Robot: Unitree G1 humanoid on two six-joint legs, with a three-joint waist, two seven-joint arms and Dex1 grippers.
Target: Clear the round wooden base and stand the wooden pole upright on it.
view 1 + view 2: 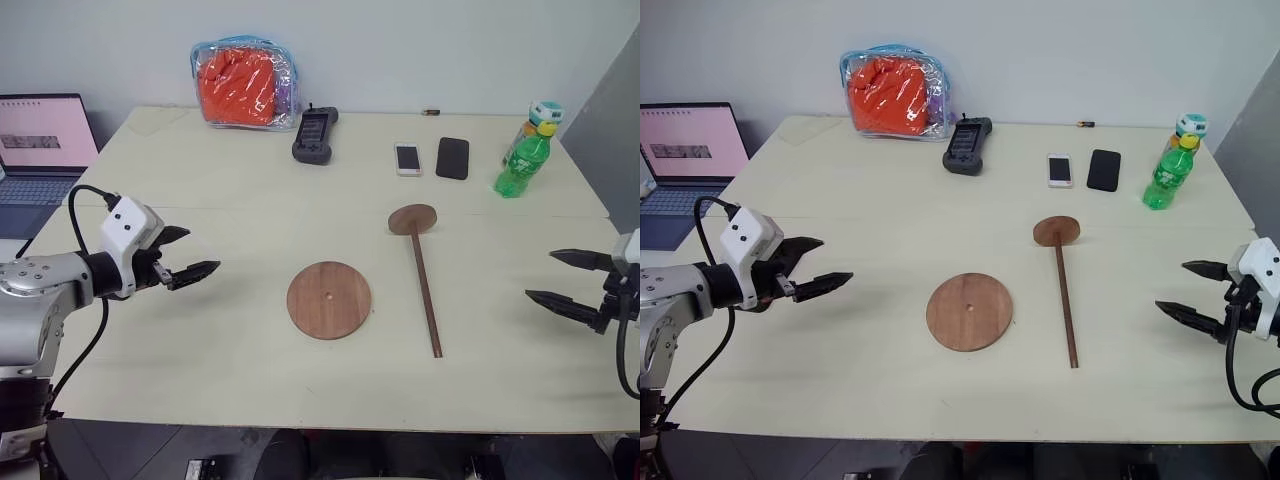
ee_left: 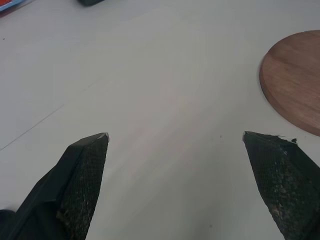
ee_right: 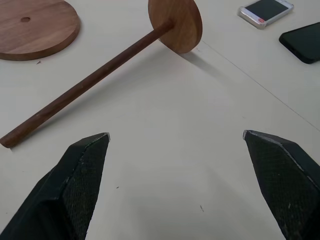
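The round wooden base (image 1: 329,299) lies flat in the middle of the table, bare, a small hole at its centre. The wooden pole (image 1: 427,294) lies on the table just right of the base, its disc end (image 1: 413,219) pointing away from me. My left gripper (image 1: 190,254) hovers open over the table's left side, well short of the base. My right gripper (image 1: 562,279) hovers open at the right edge, apart from the pole. The right wrist view has the pole (image 3: 95,77) and the base (image 3: 35,27) beyond the open fingers.
Along the far side of the table (image 1: 200,350) are an orange bag in clear plastic (image 1: 245,83), a black handheld device (image 1: 314,134), a white phone (image 1: 407,158), a black phone (image 1: 453,157) and a green bottle (image 1: 527,152). A laptop (image 1: 40,140) sits off the left.
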